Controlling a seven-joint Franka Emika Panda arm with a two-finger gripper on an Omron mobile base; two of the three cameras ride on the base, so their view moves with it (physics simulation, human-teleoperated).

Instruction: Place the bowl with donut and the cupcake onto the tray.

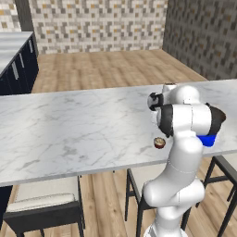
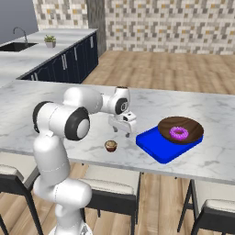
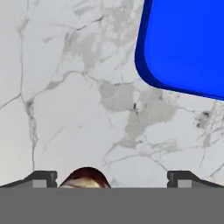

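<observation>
Cupcake [image 2: 110, 146] outside tray [image 2: 153, 143]; donut [image 2: 178, 133] in bowl [image 2: 193, 125].

Open marble counter [image 2: 55, 114] spreads toward nine o'clock of the gripper [image 2: 122, 131]; the cupcake [image 2: 110, 146] sits near at seven o'clock; the tray [image 2: 156, 143], carrying the bowl [image 2: 181, 130], blocks three o'clock.

Premises: a rendered domestic kitchen. A long white marble counter [image 2: 202, 160] forms an island, with dark-framed stools [image 1: 44, 206] tucked under its near edge. At ten o'clock in the right base view, navy cabinets [image 2: 69, 64] carry a worktop with a sink [image 2: 16, 46], tap and potted plant [image 2: 50, 41]. Mosaic-tiled walls [image 1: 97, 23] and wood plank flooring [image 1: 106, 69] noted.
</observation>
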